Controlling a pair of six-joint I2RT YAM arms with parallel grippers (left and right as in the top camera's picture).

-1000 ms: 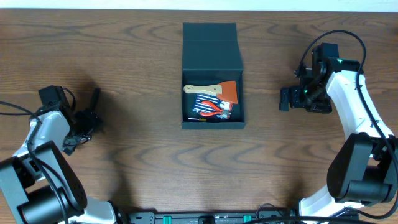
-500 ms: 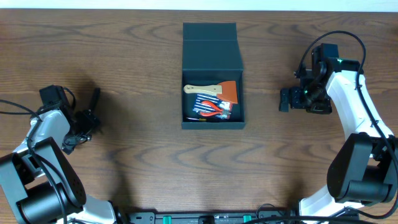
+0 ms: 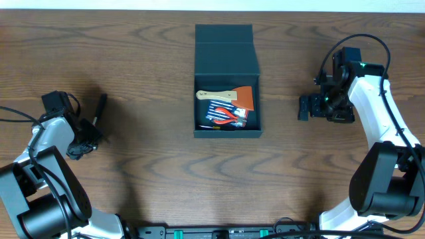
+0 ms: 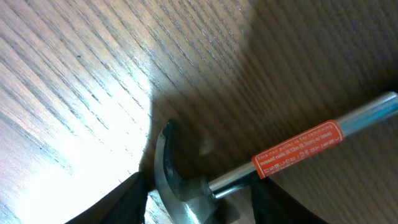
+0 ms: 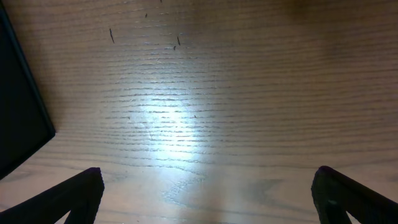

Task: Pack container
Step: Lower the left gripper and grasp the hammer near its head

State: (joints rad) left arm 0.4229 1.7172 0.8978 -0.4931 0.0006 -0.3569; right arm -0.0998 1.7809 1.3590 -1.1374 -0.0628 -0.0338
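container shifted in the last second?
No. The container keeps the same place against the table wood grain in the overhead view.

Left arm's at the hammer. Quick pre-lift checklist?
1. Alignment: left gripper straddles hammer head: ok.
2. Grip firm on hammer: cannot tell.
3. Lid of container open: ok.
4. Room inside beside scraper and pliers: cannot tell.
5. Clearance: right gripper open, empty, off to the container's side: ok.
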